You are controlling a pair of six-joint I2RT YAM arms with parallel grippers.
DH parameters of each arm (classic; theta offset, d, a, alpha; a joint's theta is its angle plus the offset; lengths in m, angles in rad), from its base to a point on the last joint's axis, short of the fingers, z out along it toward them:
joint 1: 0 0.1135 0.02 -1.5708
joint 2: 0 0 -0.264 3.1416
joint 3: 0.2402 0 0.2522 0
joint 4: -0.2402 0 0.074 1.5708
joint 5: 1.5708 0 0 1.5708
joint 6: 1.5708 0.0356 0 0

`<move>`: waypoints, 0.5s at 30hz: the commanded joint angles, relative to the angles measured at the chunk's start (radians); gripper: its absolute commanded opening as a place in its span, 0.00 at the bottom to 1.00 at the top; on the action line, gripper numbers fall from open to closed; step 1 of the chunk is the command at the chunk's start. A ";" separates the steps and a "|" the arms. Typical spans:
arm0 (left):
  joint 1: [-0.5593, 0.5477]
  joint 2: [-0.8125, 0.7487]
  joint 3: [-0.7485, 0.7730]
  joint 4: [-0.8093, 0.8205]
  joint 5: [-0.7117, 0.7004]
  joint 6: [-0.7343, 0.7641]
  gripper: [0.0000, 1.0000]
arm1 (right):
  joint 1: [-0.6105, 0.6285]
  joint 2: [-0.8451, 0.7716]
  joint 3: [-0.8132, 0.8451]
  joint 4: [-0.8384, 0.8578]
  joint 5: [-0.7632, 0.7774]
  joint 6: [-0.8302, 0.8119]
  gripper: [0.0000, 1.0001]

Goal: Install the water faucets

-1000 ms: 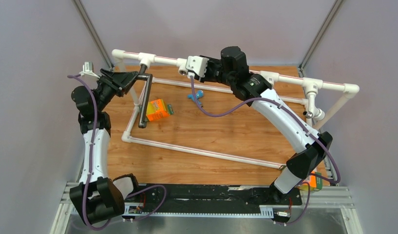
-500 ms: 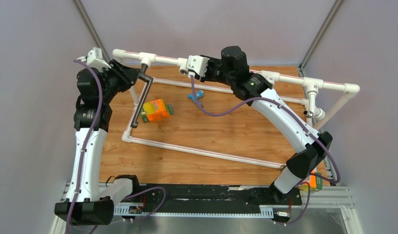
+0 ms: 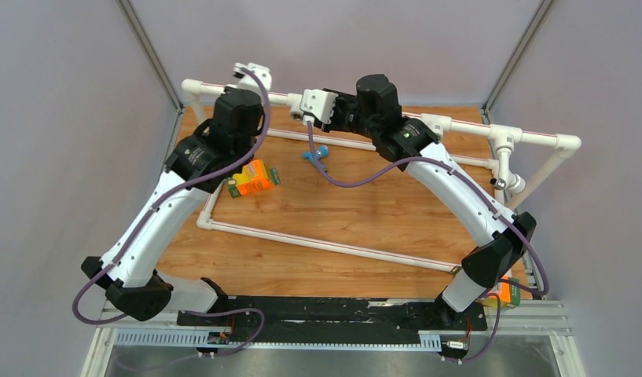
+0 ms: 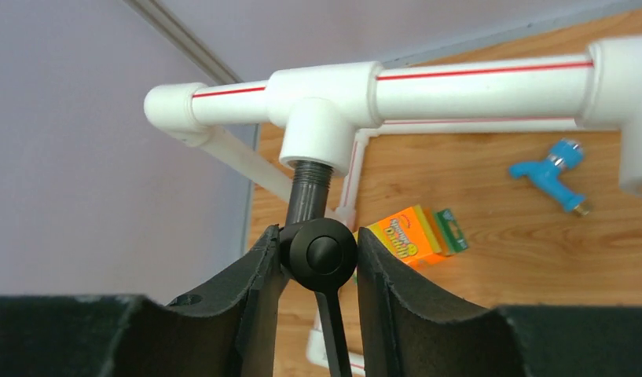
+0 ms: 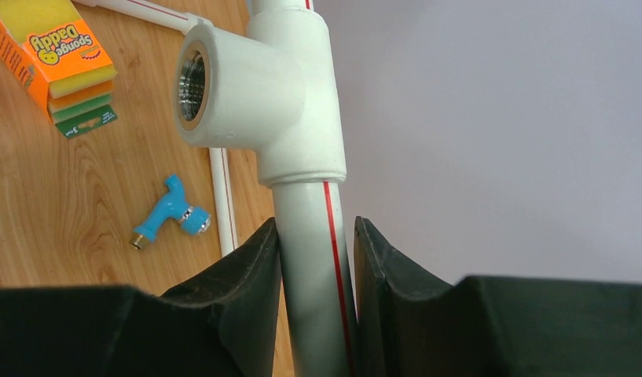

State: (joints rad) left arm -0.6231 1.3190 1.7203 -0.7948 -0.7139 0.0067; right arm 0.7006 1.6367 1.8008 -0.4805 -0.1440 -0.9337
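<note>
Wooden bench (image 3: 341, 220) carries one blue faucet (image 3: 316, 153) near its far edge and one orange box (image 3: 251, 177). Left claw (image 4: 319, 239) clamps one dark faucet (image 4: 321, 255); right claw (image 5: 316, 236) clamps one white pipe (image 5: 306, 220)

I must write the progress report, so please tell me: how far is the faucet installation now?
Done: no faucet plainly seated. In hand: the left gripper clamps the dark faucet, its threaded end in a tee socket, threads showing; the right gripper grips the white pipe. Left: the blue faucet lies on the table, and a second socket is empty.
</note>
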 commanded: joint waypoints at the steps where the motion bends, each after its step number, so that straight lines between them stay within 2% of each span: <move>1: -0.197 0.103 0.028 0.031 0.038 0.143 0.14 | 0.051 0.049 -0.015 -0.083 -0.075 0.125 0.00; 2: -0.214 0.115 0.030 0.032 0.033 0.153 0.20 | 0.053 0.049 -0.017 -0.084 -0.074 0.125 0.00; 5: -0.225 0.109 0.035 0.040 0.060 0.142 0.31 | 0.051 0.049 -0.018 -0.083 -0.074 0.125 0.00; 9: -0.225 0.056 0.041 0.071 0.093 0.124 0.56 | 0.051 0.049 -0.020 -0.084 -0.074 0.125 0.00; 10: -0.225 0.045 0.045 0.074 0.103 0.105 0.59 | 0.051 0.049 -0.020 -0.083 -0.074 0.125 0.00; 11: -0.225 0.019 0.051 0.084 0.138 0.098 0.68 | 0.051 0.049 -0.020 -0.083 -0.075 0.125 0.00; 13: -0.225 -0.024 0.053 0.115 0.201 0.067 0.79 | 0.051 0.049 -0.020 -0.083 -0.074 0.125 0.00; 15: -0.224 -0.068 0.053 0.147 0.241 0.024 0.86 | 0.053 0.049 -0.021 -0.084 -0.074 0.127 0.00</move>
State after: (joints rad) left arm -0.8227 1.3384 1.7432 -0.7692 -0.7139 0.1287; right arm 0.7071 1.6375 1.8019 -0.4767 -0.1558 -0.9298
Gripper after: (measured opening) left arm 0.781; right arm 0.364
